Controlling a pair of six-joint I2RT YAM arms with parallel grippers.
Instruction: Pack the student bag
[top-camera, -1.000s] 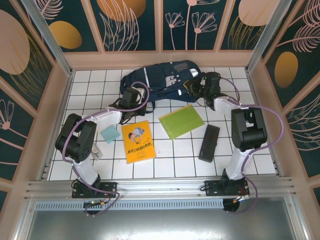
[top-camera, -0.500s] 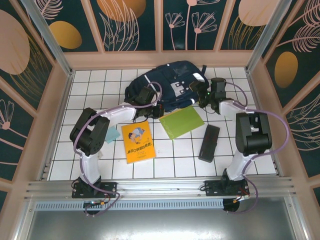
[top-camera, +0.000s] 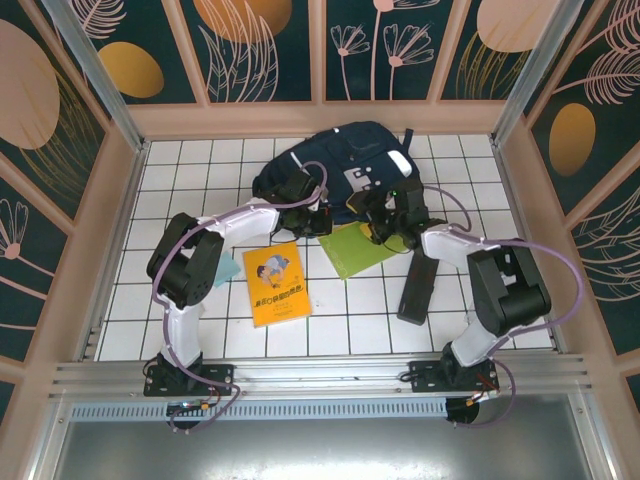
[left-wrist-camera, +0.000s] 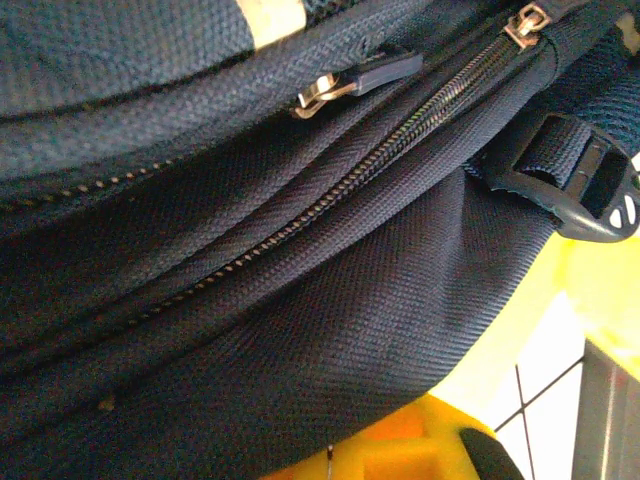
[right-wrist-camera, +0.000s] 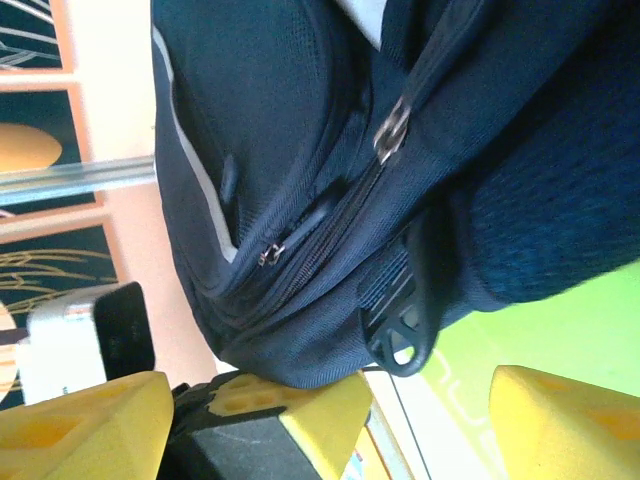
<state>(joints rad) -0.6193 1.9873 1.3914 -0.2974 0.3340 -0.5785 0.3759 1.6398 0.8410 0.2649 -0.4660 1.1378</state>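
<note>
- Right gripper (top-camera: 385, 212) has slid to the student bag (top-camera: 340, 155)'s near edge, jaws apart — left gripper (top-camera: 318, 220) clamps its hem.
- Yellow book (top-camera: 276, 283), green folder (top-camera: 352, 255), black case (top-camera: 418, 285) lie unpacked.

**Both hands close in at the bag's near edge**

The left arm has stretched out. It has carried the left hand (top-camera: 322, 222) rightward along the near edge of the student bag (top-camera: 340, 160), from its left end to about its middle. The right hand (top-camera: 372, 222) has left the bag's right end and come nearer and leftward. It is now over the far edge of the green folder (top-camera: 365, 255), just beside the left hand, and its fingers (right-wrist-camera: 80, 425) have spread apart. The bag has turned and bunched up. The left arm now covers part of the light-blue card (top-camera: 228, 268).
</note>
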